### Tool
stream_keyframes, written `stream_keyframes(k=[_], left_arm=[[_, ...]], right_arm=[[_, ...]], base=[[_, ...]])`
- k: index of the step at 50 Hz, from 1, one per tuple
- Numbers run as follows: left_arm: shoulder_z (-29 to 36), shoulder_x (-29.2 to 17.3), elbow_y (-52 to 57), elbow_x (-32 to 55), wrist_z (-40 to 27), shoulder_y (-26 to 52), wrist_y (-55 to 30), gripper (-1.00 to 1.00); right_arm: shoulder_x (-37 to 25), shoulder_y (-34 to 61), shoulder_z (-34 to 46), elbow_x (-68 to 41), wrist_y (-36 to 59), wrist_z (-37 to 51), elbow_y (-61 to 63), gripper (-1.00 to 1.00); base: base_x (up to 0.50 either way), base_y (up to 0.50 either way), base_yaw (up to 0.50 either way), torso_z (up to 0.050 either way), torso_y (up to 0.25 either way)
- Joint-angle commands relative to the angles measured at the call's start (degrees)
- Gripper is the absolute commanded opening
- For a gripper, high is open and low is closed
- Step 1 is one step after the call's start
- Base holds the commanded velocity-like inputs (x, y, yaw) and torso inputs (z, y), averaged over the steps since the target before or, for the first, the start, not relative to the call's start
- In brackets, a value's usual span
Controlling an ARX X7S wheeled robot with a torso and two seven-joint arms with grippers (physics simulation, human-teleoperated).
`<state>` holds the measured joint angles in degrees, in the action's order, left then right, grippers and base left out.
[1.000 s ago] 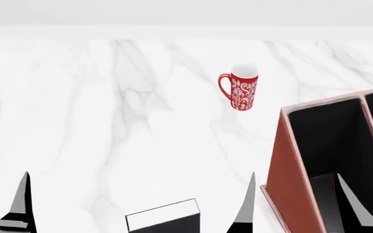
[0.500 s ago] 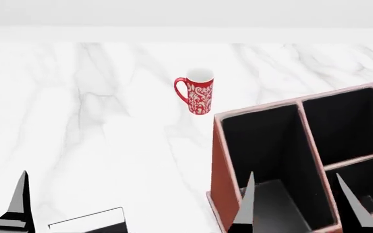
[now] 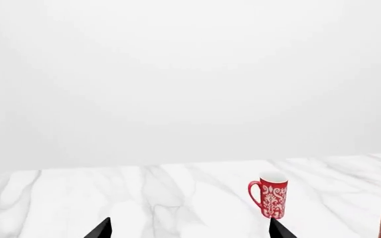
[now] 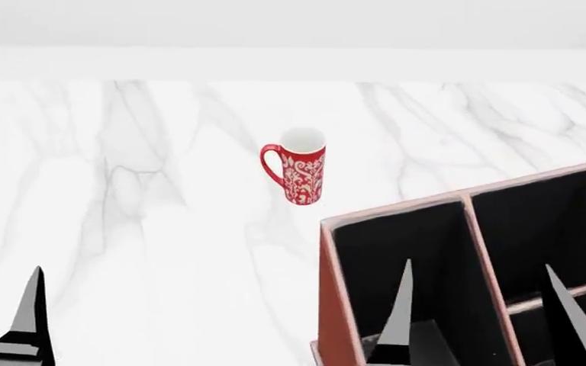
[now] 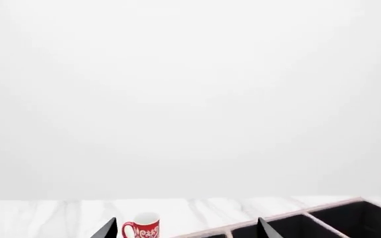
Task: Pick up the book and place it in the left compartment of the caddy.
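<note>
White marble tabletop [image 4: 120,229] lies bare and wide ahead of the left jaws [image 3: 189,229], which are released, holding nothing. One red mug [image 4: 301,174] stands beyond them, well apart. One caddy [image 4: 339,305] sits under the right jaws [image 4: 481,316], also released, over its left compartment [image 4: 405,259]; book out of view
</note>
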<state>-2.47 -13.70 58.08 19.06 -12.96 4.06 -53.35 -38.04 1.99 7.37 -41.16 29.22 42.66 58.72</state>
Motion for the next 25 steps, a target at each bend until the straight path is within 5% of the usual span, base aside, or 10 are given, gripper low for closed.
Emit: stream_keyframes(k=[1, 25], left_arm=[[-11.2, -5.4, 1.9, 11.3, -2.3, 6.1, -5.2, 1.00], [-11.1, -16.5, 1.4, 24.0, -18.1, 7.2, -4.1, 1.00]], right_arm=[[-7.8, 18.3, 0.5, -25.0, 6.1, 1.6, -1.1, 1.00], [-8.8, 40.1, 4.1, -44.4, 9.9, 1.6, -7.2, 1.00]], base=[[0.00, 0.00, 0.00, 0.000, 0.000], [0.00, 0.00, 0.00, 0.000, 0.000]])
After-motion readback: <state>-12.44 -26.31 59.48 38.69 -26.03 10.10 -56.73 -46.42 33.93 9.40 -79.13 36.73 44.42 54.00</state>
